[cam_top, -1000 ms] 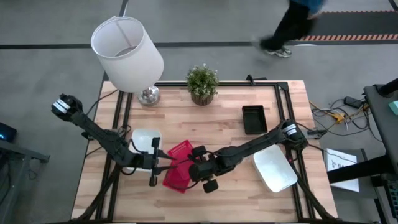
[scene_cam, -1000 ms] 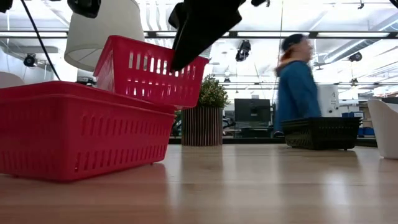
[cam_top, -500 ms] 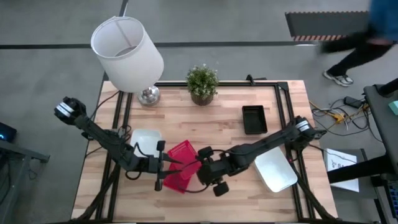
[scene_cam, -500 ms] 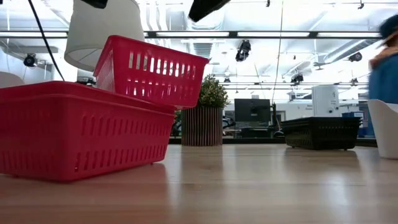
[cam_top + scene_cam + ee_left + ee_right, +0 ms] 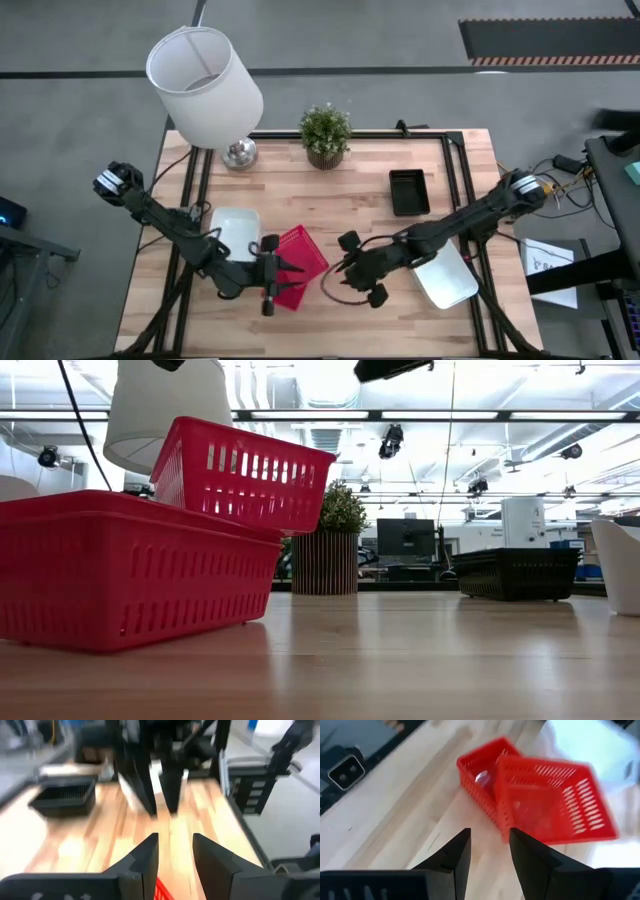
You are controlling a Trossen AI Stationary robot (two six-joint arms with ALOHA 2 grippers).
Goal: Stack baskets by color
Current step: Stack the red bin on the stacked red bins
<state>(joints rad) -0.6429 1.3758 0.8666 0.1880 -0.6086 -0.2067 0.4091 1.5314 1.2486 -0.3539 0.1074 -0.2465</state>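
Resting tilted on a lower red basket (image 5: 130,570): upper red basket (image 5: 245,472).
Left gripper (image 5: 272,275) beside them, right gripper (image 5: 345,268) apart, both parted, grasping nothing.

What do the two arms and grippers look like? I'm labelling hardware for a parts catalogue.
Both arms are dark, slender, jointed links with a pale silver-white band at the shoulder joint and thin black cables looping alongside. The left gripper and right gripper each have two flat, matte black, blade-like fingers tapering toward angled tips.
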